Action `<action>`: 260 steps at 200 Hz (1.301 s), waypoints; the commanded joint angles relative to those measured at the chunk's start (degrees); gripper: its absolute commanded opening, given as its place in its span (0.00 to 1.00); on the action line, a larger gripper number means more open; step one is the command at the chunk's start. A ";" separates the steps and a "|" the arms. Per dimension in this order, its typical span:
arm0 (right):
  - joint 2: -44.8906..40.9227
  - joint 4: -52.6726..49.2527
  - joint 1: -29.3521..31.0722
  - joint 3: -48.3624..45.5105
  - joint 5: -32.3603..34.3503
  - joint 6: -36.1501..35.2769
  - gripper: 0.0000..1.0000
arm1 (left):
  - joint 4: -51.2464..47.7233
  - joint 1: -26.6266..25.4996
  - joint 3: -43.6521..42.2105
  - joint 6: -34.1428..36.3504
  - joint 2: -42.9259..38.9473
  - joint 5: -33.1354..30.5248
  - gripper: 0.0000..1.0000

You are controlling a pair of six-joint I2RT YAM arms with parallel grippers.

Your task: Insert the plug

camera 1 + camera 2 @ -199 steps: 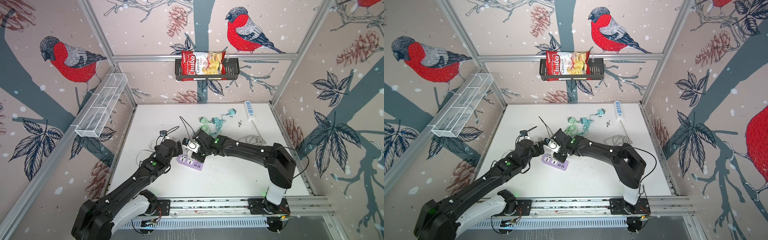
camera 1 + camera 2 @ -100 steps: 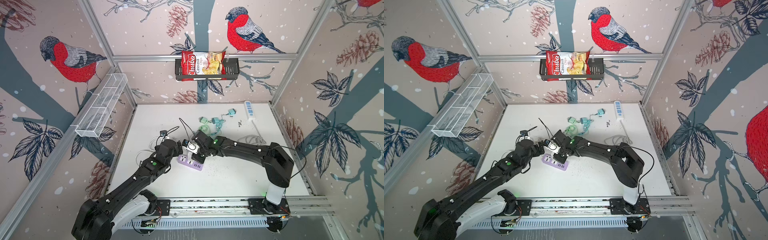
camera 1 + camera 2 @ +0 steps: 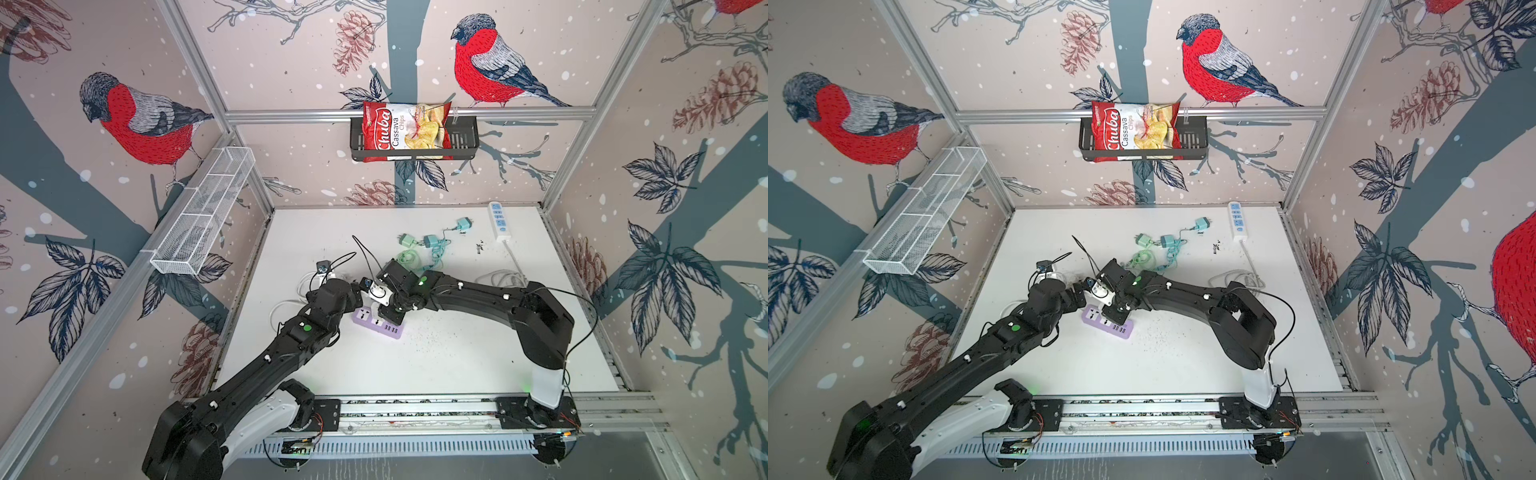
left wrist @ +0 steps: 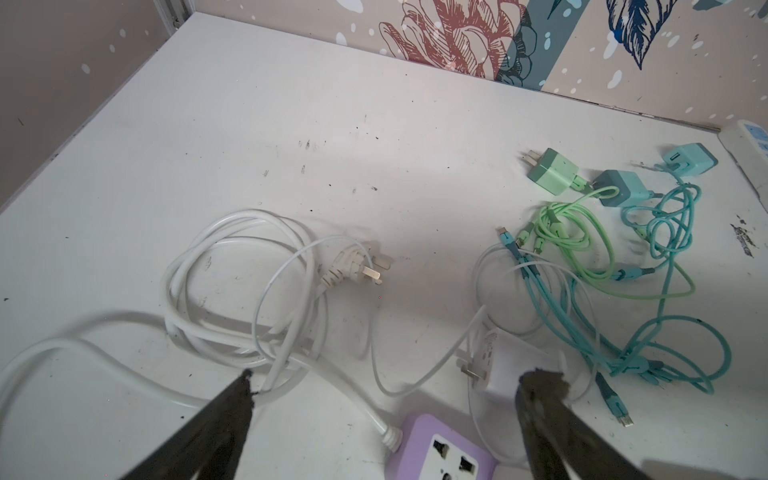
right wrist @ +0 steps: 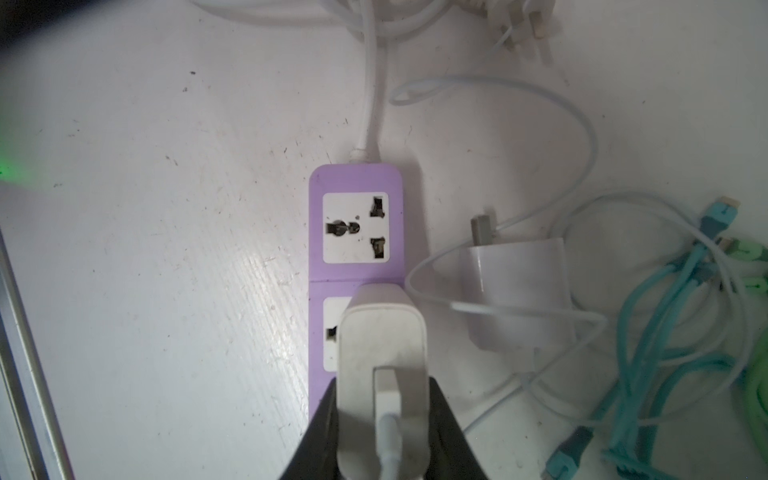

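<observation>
My right gripper [image 5: 382, 390] is shut on a white plug [image 5: 382, 353] with its cable coming out of the back. It holds the plug upright over the second socket of the purple power strip [image 5: 355, 178]; the prongs are hidden. The strip's first socket [image 5: 355, 227] is bare. In both top views the strip [image 3: 390, 330] [image 3: 1121, 330] lies mid-table under the right gripper [image 3: 384, 311] [image 3: 1113, 311]. My left gripper [image 4: 392, 378] is open and holds nothing. It hovers just past the strip's cord end [image 4: 415, 432].
A second white charger [image 5: 515, 286] lies beside the strip. Green and teal cables [image 4: 602, 257] with their chargers [image 3: 432, 240] spread behind it. A coiled white cord [image 4: 232, 291] with a three-pin plug [image 4: 353, 268] lies to the left. A white power strip [image 3: 498, 220] sits at the back right.
The right gripper with the plug has crept very slightly left over the strip. The left arm has hardly moved.
</observation>
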 commanded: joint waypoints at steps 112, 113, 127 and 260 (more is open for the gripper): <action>-3.26 -2.71 0.56 -1.80 -0.97 1.73 0.43 | 5.11 1.22 2.34 3.30 6.12 5.38 0.97; -3.31 -2.69 0.57 -1.79 -1.00 1.73 0.43 | 5.15 1.23 2.40 3.32 6.25 5.39 0.97; -4.40 -1.93 0.56 -1.78 -1.21 2.04 0.51 | 5.06 1.25 3.27 3.72 7.67 5.94 0.98; -30.56 15.06 -12.62 -24.93 -4.84 11.87 0.64 | -11.37 1.25 24.87 12.37 33.53 19.86 0.79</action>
